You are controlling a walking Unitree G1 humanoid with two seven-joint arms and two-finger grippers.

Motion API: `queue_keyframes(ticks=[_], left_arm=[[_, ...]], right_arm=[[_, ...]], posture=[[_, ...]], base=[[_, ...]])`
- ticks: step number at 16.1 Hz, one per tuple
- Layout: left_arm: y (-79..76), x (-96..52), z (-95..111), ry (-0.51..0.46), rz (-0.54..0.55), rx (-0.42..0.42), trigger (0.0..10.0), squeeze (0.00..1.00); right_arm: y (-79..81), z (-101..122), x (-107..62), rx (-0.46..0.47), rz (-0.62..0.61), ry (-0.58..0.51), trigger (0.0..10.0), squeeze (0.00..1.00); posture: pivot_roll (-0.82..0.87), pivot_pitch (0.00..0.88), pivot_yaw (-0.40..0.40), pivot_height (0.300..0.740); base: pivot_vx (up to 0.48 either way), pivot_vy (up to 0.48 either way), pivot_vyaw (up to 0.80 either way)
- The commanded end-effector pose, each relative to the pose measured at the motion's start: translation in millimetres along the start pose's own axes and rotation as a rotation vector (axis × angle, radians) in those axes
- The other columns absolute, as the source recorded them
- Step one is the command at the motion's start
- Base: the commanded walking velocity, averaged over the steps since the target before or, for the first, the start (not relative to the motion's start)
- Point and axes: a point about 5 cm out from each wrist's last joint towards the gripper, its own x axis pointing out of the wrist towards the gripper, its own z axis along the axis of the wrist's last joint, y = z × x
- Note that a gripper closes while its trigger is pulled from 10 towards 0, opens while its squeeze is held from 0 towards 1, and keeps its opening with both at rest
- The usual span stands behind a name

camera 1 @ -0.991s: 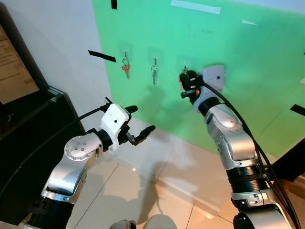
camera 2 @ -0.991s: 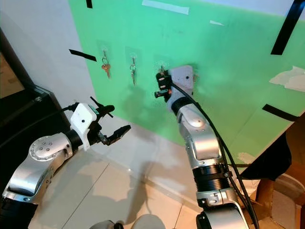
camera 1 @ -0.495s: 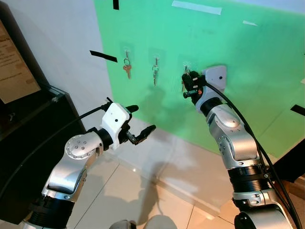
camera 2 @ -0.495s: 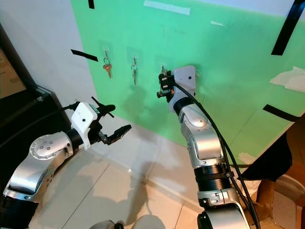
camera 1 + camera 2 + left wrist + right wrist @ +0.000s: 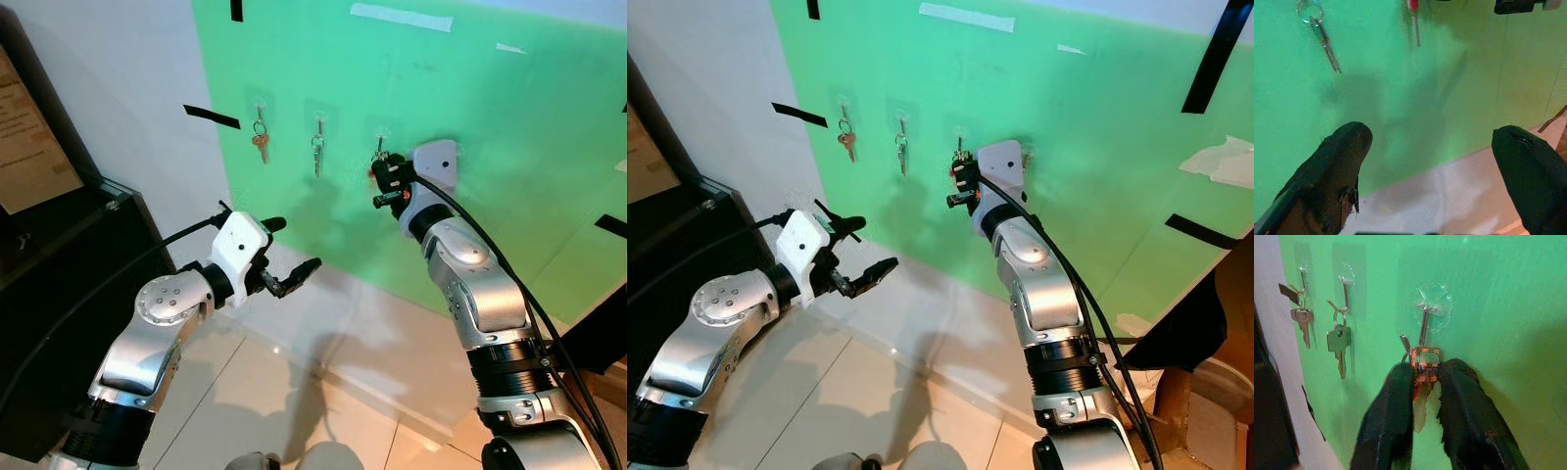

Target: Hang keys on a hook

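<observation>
Now right hand, keys at hook

Bright, even room light, sharp pictures, with soft arm shadows falling on the matte green wall panel.

The right gripper crowds the third hook, pinching the red key against the wall. The two hooks beside it seem taken by a brass key and a silver key. Green wall below is bare.
</observation>
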Motion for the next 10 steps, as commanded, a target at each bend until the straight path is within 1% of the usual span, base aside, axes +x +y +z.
queue_keyframes(ticks=[1, 3, 4, 5, 7, 9, 10], left_arm=[[0.1, 2.6, 2, 0.000, -0.010, 0.017, 10.0, 0.16], [0.6, 3.0, 3, -0.007, -0.002, 0.021, 10.0, 0.16], [1.1, 3.1, 3, -0.012, 0.004, 0.022, 10.0, 0.16], [1.7, 3.4, 4, -0.016, 0.009, 0.023, 10.0, 0.16], [2.2, 3.6, 4, -0.018, 0.011, 0.025, 10.0, 0.16], [1.9, 3.9, 4, -0.020, 0.013, 0.026, 10.0, 0.16], [1.9, 3.6, 3, -0.019, 0.017, 0.022, 10.0, 0.16]], right_arm=[[-2.5, -15, -4.1, 0.021, -0.019, 0.072, 10.0, 0.00], [-2.6, -15, -4.8, 0.056, -0.014, 0.067, 10.0, 0.00], [-4.2, -14, -4.7, 0.069, -0.023, 0.060, 10.0, 1.00], [-5.6, -13, -4.5, 0.075, -0.029, 0.053, 10.0, 1.00], [-7.2, -13, -4.8, 0.057, -0.042, 0.055, 10.0, 1.00], [-11.1, -13, -10.1, -0.004, -0.051, 0.023, 10.0, 1.00], [-9.5, -15, -14.8, 0.007, -0.026, 0.025, 10.0, 1.00]], posture=[[-0.07, 0.000, 0.040, 0.740], [-0.07, 0.000, 0.039, 0.740], [-0.07, 0.000, 0.038, 0.740], [-0.07, 0.000, 0.038, 0.740], [-0.07, 0.000, 0.038, 0.740], [-0.07, 0.000, 0.037, 0.740], [-0.07, 0.000, 0.037, 0.740]], base=[[0.000, 0.000, 0.00], [0.000, 0.000, 0.00], [0.000, 0.000, 0.00], [0.000, 0.000, 0.00], [0.000, 0.000, 0.00], [0.000, 0.000, 0.00], [0.000, 0.000, 0.00]])
